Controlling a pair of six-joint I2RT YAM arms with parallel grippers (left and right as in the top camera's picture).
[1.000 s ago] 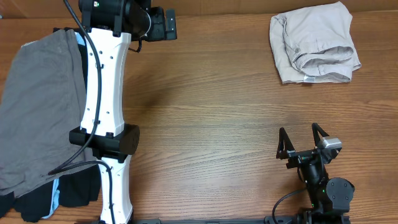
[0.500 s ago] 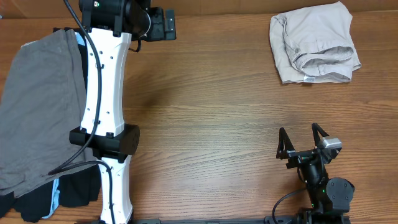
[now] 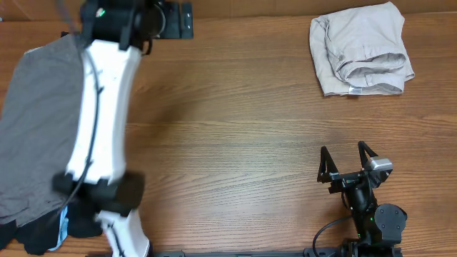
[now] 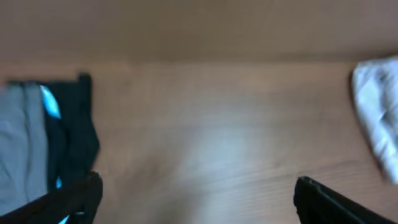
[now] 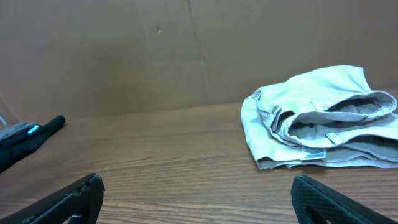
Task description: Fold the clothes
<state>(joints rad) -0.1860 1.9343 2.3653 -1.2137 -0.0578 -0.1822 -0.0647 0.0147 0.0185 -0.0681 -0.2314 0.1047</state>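
left arm swung leftward; left gripper, right gripper spread empty; shorts lie bundled

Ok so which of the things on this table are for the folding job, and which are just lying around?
For the job: beige shorts, bunched at the far right; left gripper and right gripper, both open, holding nothing.

Just lying about: grey garment and black garment with blue trim, both at the left side.

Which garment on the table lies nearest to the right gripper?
The beige shorts, bunched alone at the far right, ahead of the right gripper; the grey garment and black garment lie together at the left edge.
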